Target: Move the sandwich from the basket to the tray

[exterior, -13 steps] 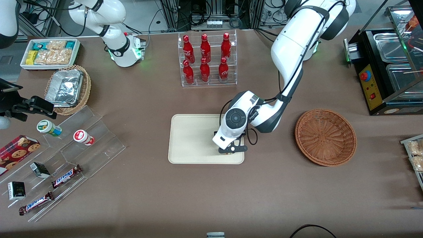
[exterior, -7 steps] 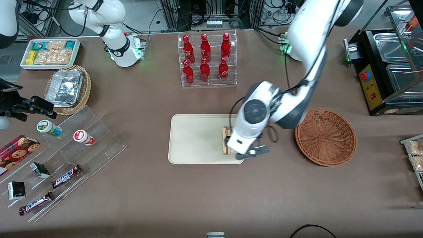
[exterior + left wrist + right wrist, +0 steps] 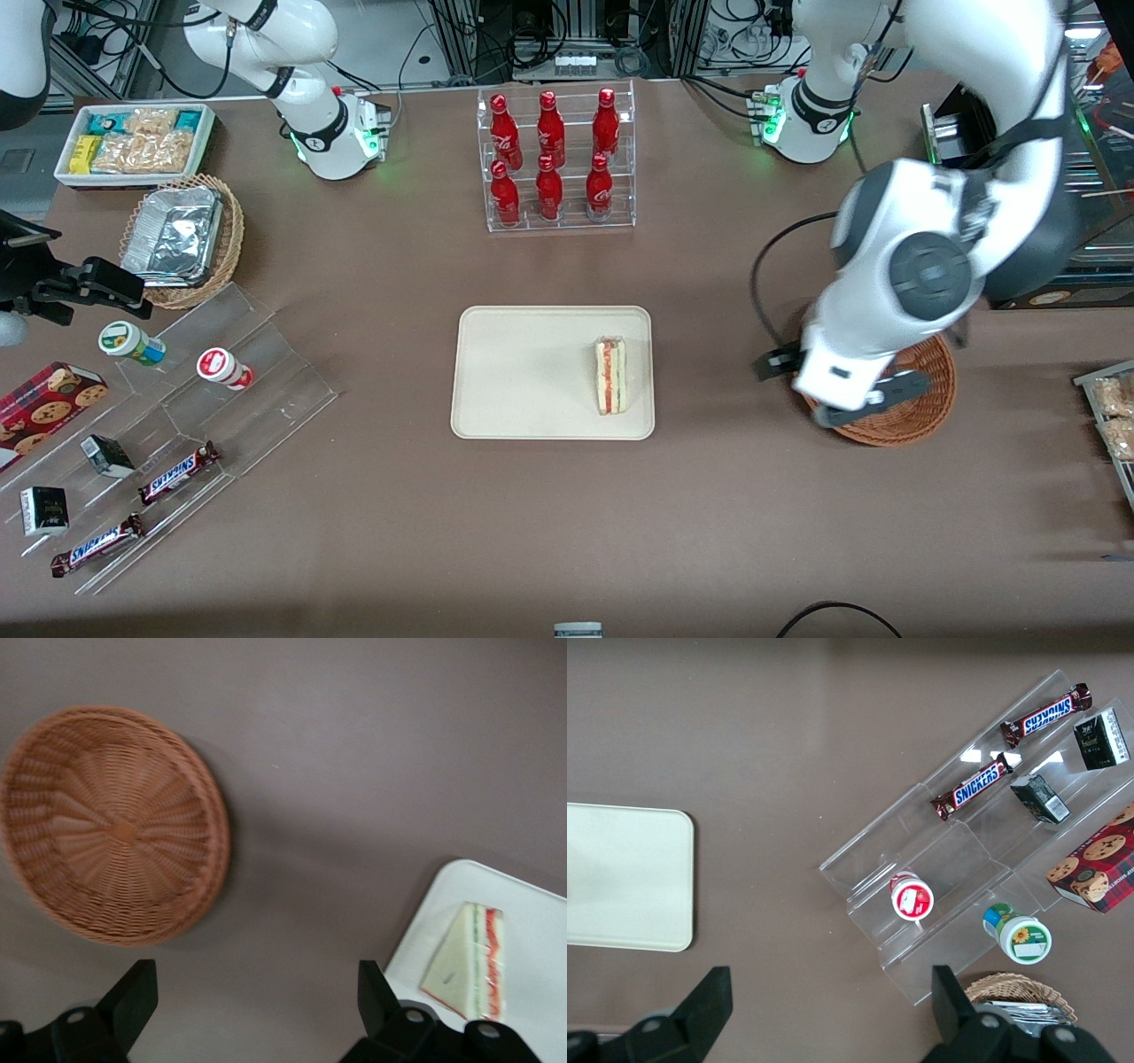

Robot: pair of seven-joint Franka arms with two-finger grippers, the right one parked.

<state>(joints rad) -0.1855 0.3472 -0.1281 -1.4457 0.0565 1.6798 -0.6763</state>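
SNICKERS reads on two chocolate bars [image 3: 972, 786] [image 3: 1047, 715] lying on the clear stepped display stand [image 3: 939, 859], toward the parked arm's end of the table; gripper [image 3: 257, 1019] carries no readable text.

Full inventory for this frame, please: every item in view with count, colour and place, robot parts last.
sandwich: 1, pale with red-green stripe, on tray
tray: 1, cream, table middle
basket: 1, reddish-brown, empty, toward the working arm's end
bottles: 6, red, in clear rack
foil containers: silver, in tan basket
snack bin: 1, white, toward the parked arm's end
Snickers bars: 2, on clear stand
tool: open, empty, above the table between basket and tray
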